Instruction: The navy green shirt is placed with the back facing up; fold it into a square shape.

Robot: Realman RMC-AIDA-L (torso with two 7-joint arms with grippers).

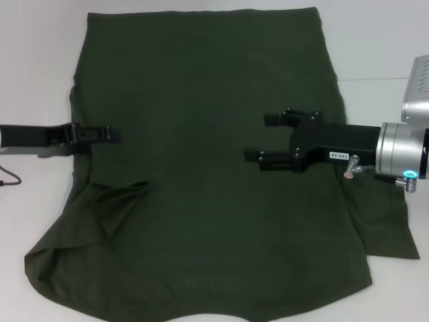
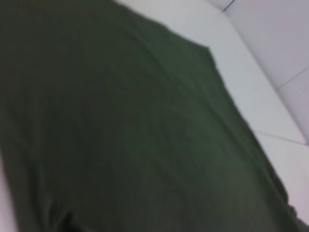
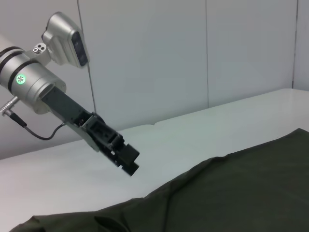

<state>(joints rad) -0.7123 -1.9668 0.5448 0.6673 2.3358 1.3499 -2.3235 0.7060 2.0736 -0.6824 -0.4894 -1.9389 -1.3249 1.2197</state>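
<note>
reaching in from the left edge of the head view, the left pincer (image 1: pixel 114 134) sits at the shirt's left side, its black tips over the cloth's border at mid-height. its fingers are wide open, though seen edge-on in a thin flat line with no gap showing, and nothing is caught between them that can be made out. the right wrist view shows the same left pincer (image 3: pixel 129 159) from the far side, tilted down and hanging above the shirt's edge, apart from the cloth.

the shirt (image 1: pixel 208 168) covers most of the white counter (image 1: pixel 33 74), spread flat with its plain side up, the straight hem at the far end and the curved neckline cut by the near edge of the picture. at the near left, one sleeve is folded in onto the body, leaving a rumpled flap with creases. the left wrist view is filled with the same dark cloth (image 2: pixel 120 135), lying smooth, with a strip of counter (image 2: pixel 241 82) beyond its edge.

farther right, the right pincer (image 1: pixel 261 137) hovers over the right half of the shirt, pointing toward the middle. its two fingers stand wide apart and hold nothing. behind it the silver wrist runs off the right edge. below that wrist, the other sleeve (image 1: pixel 389 228) lies spread out flat on the counter, past the shirt's right side.
</note>
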